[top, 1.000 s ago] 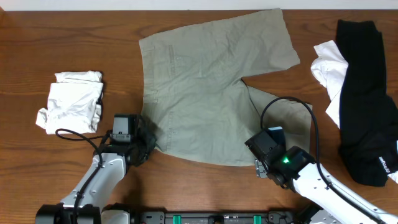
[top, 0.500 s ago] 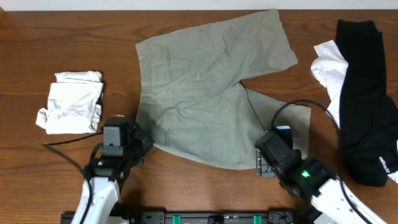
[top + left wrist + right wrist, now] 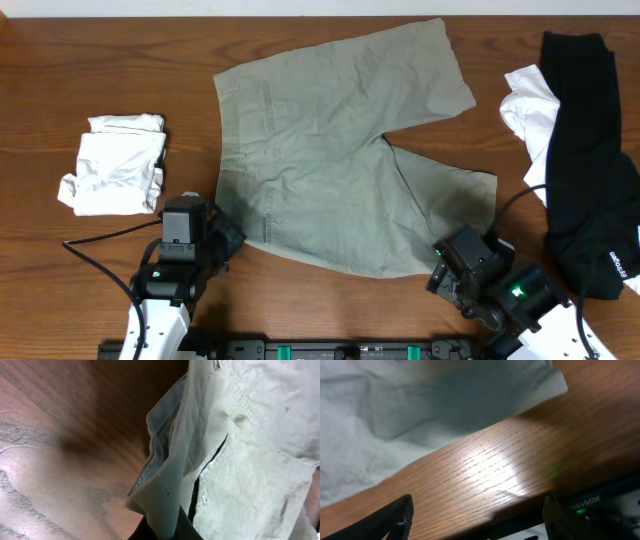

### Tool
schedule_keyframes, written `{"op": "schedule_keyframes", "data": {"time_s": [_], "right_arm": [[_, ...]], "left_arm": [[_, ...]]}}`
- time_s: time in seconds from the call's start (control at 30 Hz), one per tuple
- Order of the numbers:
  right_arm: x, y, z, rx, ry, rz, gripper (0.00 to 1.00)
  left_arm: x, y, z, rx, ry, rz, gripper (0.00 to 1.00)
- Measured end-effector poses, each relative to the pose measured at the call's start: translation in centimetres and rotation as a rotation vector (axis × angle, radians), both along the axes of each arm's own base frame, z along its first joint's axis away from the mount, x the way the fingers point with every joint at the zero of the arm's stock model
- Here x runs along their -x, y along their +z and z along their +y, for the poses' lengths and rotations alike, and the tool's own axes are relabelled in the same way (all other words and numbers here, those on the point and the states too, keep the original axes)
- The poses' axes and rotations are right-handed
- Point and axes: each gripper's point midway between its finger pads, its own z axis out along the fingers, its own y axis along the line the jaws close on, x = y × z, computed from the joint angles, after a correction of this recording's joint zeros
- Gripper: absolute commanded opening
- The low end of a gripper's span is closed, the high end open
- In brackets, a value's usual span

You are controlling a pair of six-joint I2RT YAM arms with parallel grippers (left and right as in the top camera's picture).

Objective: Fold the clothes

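Left end effector, lower left of frame: closed, pinching waistband corner of shorts. Right end effector, lower right: fingers spread wide, nothing held, over bare desk just below leg hem. Shorts flat, centre. Far left: white garment; right edge: black garment. Bare desk strip between shorts and white garment.

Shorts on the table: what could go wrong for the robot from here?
The left jaws pinch only a thin fold at the waistband corner of the shorts, so it might slip out when lifted. The right jaws stand open over the table, off the leg hem; pulling from one side could skew or bunch the cloth. The black garment lies near the right arm and might get dragged.
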Motion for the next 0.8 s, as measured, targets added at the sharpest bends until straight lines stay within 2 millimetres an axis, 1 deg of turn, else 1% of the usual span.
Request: {"op": "schedule_keyframes", "data": {"time_s": [0.17,0.23,0.37,0.5,0.8], "right_arm": [[0.1,-0.1,0.0,-0.032,-0.095,0.018,0.83],[0.2,-0.3,-0.1,-0.048,-0.141,0.029,0.85],[0.2,-1.4,-0.1,-0.080,-0.222,0.046,0.86],[0.3,-3.0,0.2,-0.117,-0.280,0.062,0.86],[1.2,-5.2,-0.7,-0.116,-0.375,0.099,0.84]], "left_arm": [[0.3,-0.2,0.1,-0.022,-0.027,0.006,0.06],[0.3,-0.2,0.1,-0.032,-0.043,0.002,0.06],[0.3,-0.2,0.1,-0.051,-0.072,-0.006,0.06],[0.3,-0.2,0.2,-0.073,-0.094,-0.012,0.06],[0.3,-0.3,0.3,-0.086,-0.108,-0.014,0.06]]}}
